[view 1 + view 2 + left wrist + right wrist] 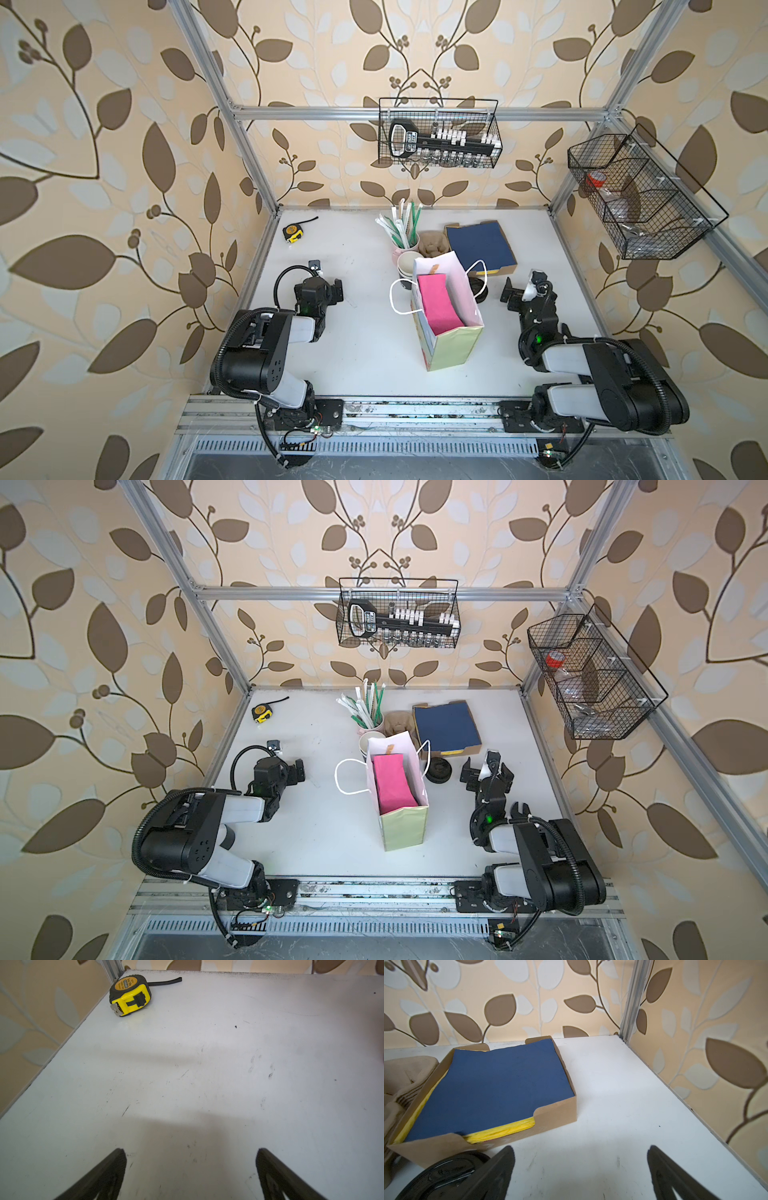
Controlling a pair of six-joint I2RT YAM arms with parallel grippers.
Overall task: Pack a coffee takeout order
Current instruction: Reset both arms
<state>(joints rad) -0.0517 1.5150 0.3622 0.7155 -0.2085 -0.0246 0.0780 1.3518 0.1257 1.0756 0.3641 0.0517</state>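
Pink napkin (438, 307), pale green/white bag (457, 349), navy napkin (480, 245), yellow & blk tape measure (292, 232), brown-leaf wallpaper (104, 166)

Black-jointed arms (249, 361), white link covers (301, 329), ribbed black cables (220, 349), green lights (306, 309)

Light: bright, even, diffuse, from overhead.
Shadows: soft, pale; on tabletop (228, 1053) ahead of left gripper (190, 1151), same at right gripper (581, 1151).
Glare: mild sheen nr tape measure (129, 995).
Focus: top views sharp; wrist-view fingers (108, 1174) blurred.
Distortion: wide-angle bend, frame rails (311, 113) splay twd pic edges.

Leaf-patterned beige wallpaper (104, 166), aluminium frame (311, 112), white tabletop (365, 353), wire baskets (440, 163)
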